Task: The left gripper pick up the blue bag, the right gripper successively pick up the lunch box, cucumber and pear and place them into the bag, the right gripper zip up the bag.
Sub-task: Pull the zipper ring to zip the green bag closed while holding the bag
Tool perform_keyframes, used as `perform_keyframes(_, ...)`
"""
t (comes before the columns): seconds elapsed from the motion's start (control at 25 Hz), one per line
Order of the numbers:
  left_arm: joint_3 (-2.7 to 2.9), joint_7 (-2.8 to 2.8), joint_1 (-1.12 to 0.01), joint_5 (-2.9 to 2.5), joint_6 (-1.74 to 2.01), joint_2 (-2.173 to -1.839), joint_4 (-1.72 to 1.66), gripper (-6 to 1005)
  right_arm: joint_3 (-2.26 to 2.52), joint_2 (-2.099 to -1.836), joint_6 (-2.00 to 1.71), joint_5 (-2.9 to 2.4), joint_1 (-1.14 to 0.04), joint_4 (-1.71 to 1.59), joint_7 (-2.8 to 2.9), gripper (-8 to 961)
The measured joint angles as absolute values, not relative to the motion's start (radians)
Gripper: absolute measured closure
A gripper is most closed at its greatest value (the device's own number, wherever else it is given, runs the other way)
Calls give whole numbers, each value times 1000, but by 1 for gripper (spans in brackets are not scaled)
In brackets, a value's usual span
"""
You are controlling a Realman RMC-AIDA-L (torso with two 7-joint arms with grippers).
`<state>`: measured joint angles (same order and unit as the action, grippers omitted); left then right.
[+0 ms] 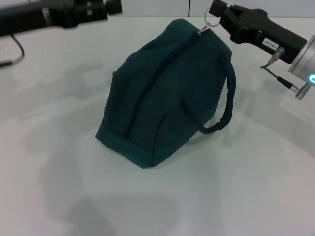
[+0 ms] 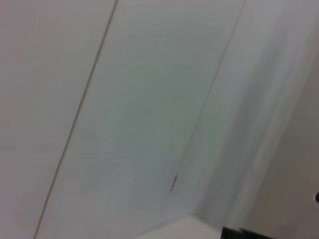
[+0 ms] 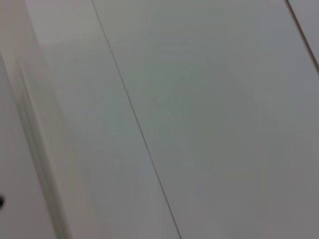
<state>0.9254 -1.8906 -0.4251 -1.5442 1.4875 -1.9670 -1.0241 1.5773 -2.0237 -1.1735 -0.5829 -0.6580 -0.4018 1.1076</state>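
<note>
One blue bag (image 1: 165,93), zipped, on table (image 1: 246,187)

The bag (image 1: 165,93) sat on the table (image 1: 256,187), roughly mid-table, its zipper pull ring (image 1: 210,21) at the bag's far top end. The right gripper (image 1: 216,9) was just beyond that end of the bag, at the ring, with the right arm running off to the bag's right; the bag's handle loop (image 1: 227,105) hung off the bag's right side. The left gripper (image 1: 114,6) was behind the bag to its left, apart from it.
</note>
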Motion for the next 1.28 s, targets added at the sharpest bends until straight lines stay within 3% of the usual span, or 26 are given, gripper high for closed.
perform_keyframes(0.2,932,-2158,-469,-1722,1533,-1972,-1324,116,1577,-2023,-1174,-576,-657,-404,1106,880)
perform_keyframes(0.72,1183,-2608,-516,-2103,1591,-2084,-1759,120,1577,-2024,-1173,-566,-655,-403,1106,877)
perform_keyframes(1.28,1430,-2674,-461,-2291,1438,-2089,-1792,120,1583,-2026,-1199,-563,-655,-401,1106,875)
